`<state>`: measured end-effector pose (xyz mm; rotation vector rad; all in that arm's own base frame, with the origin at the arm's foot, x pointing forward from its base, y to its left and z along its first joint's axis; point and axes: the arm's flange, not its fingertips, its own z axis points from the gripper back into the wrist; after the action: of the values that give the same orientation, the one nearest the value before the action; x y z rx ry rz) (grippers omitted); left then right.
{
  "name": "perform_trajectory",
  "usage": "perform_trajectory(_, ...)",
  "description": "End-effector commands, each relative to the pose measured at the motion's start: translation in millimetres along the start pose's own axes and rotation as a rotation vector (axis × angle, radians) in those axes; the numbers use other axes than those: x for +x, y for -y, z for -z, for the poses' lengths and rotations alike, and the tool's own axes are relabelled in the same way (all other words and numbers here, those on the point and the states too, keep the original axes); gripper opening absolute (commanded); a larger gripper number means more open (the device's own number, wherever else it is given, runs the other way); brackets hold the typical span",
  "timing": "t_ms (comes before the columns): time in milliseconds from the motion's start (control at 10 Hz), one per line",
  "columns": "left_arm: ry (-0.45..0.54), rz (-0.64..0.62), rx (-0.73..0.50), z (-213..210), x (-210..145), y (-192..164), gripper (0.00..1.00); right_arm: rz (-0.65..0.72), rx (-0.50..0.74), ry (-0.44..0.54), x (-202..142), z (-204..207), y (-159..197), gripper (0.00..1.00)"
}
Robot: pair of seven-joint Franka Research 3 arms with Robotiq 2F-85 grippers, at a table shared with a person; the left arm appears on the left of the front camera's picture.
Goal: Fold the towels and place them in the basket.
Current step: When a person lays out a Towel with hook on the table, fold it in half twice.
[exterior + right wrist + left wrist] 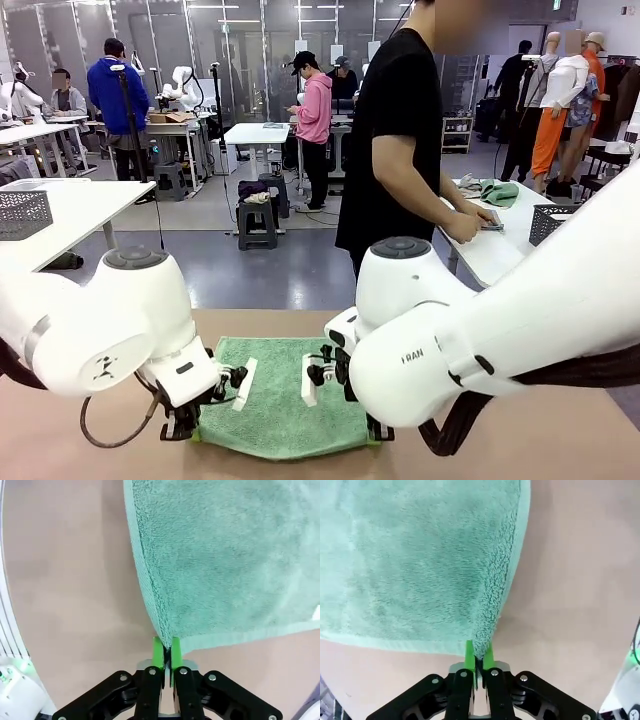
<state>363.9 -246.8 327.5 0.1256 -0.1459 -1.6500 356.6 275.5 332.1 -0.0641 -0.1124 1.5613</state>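
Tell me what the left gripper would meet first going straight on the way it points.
The mint green terry towel: the left gripper is shut on its corner; behind that, likely the tan tabletop.

right gripper (pixel 167 650) pinches mint towel (pixel 225 565) corner, corner lifted off tan table (pixel 70 590).

Tan tabletop (pixel 560 440) near, running the full width. Person in black T-shirt (pixel 395 130) stands just beyond its far edge, turned toward a white table (pixel 490 255) at right. Left: another white table (pixel 85 205) bearing a pale grey perforated basket (pixel 22 213). Far: dark stool (pixel 257 225), person in pink hoodie (pixel 315 110), person in blue jacket (pixel 112 95).
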Motion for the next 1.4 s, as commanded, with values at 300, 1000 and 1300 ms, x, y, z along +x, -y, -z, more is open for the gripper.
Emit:
perform_trajectory(300,-0.034,0.034,0.059,-52,-9,-47,0.07,-0.059,-0.059,0.013,-8,-50,37,0.07)
perform_trajectory(1000,-0.017,0.017,0.061,-58,-11,-53,0.07,-0.045,-0.073,0.035,0,-60,43,0.07)
perform_trajectory(1300,0.001,0.052,0.028,-53,-19,-83,0.07,-0.084,-0.057,0.073,-1,-59,61,0.07)
